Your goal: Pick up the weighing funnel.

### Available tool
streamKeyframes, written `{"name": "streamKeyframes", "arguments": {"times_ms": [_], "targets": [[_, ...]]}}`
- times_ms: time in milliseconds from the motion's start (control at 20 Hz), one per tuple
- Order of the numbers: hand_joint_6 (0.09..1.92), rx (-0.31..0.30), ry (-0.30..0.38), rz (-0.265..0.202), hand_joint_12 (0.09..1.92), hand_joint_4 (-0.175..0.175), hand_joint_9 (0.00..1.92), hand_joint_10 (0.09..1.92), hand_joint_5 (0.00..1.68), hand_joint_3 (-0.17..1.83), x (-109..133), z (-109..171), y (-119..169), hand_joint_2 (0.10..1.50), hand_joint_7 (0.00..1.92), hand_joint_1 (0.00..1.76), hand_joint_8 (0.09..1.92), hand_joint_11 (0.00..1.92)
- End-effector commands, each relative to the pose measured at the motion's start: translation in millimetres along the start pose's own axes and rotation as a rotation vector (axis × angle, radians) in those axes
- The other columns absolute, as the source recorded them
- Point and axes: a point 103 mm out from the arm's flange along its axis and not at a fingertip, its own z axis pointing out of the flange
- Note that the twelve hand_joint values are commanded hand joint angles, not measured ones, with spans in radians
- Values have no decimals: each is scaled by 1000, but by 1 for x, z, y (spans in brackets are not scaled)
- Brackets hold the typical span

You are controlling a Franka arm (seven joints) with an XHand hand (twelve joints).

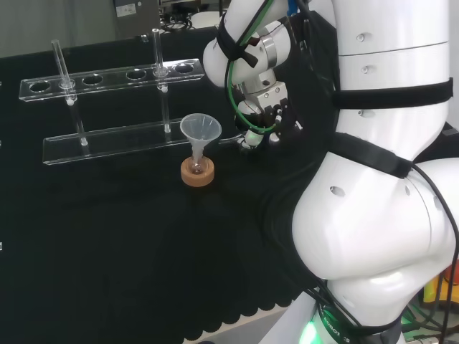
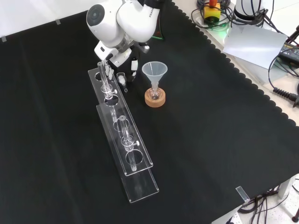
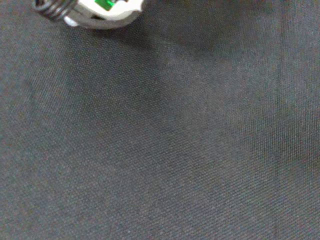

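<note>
The hand (image 1: 262, 107) hangs low beside the rack (image 1: 115, 140) and funnel (image 1: 201, 129) — a stray sweep could topple either; its grasp — open or closed — I cannot tell.

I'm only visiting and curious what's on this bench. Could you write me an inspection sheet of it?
Surface: black cloth, flat, scalloped edge.
Job's things: small clear weighing funnel at the hand's fingers.
Clutter: funnel upright in a small flask on a cork ring; clear rack holding tubes.
Hand: hand low near the cloth, right of the funnel in the head view.
Cables: green cable along the arm; more cables beyond the cloth's edge.
Surroundings: grey sheet and a yellow box off the cloth.
</note>
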Motion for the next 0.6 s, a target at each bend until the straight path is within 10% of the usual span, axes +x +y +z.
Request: {"name": "streamKeyframes", "arguments": {"times_ms": [50, 600], "targets": [[1019, -7, -17, 11, 1057, 153, 1096, 318, 1036, 502, 0, -4, -1, 845, 886, 1051, 627, 825], [1035, -14, -8, 41, 1047, 149, 1114, 304, 1034, 533, -32, -28, -27, 833, 894, 1052, 628, 847]]}}
